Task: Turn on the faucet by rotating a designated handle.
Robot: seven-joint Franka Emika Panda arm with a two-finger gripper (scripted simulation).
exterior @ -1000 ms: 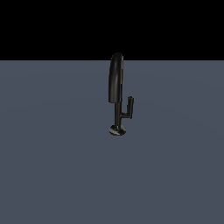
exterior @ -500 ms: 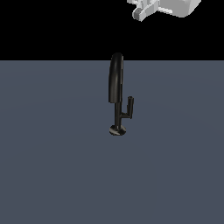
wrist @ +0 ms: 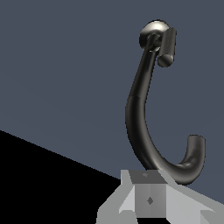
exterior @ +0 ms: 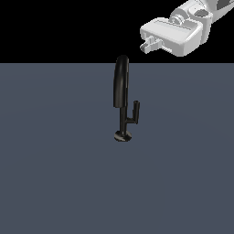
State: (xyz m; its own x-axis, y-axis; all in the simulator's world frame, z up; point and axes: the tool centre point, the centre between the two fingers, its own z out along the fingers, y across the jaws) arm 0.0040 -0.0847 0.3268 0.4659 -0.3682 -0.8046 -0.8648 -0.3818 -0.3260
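The glossy black faucet (exterior: 121, 87) stands upright on the grey floor, with its small round base (exterior: 122, 135) below a thin stem and a thick arched spout. The handle (exterior: 136, 110) is a short upright lever on a stubby side arm, on the exterior view's right of the stem. My gripper (exterior: 147, 46) hangs above and to the exterior view's right of the spout top, apart from the faucet, fingers together and empty. In the wrist view my gripper (wrist: 151, 192) sits just over the spout (wrist: 139, 127), with the handle (wrist: 168, 45) farther off by the base.
A flat grey floor (exterior: 55, 173) spreads all around the faucet. Above its far edge the background is black. My white arm (exterior: 201, 18) comes in from the exterior view's upper right.
My gripper has come into the exterior view from the top right and moved down and leftward toward the spout. The faucet and its handle have not moved.
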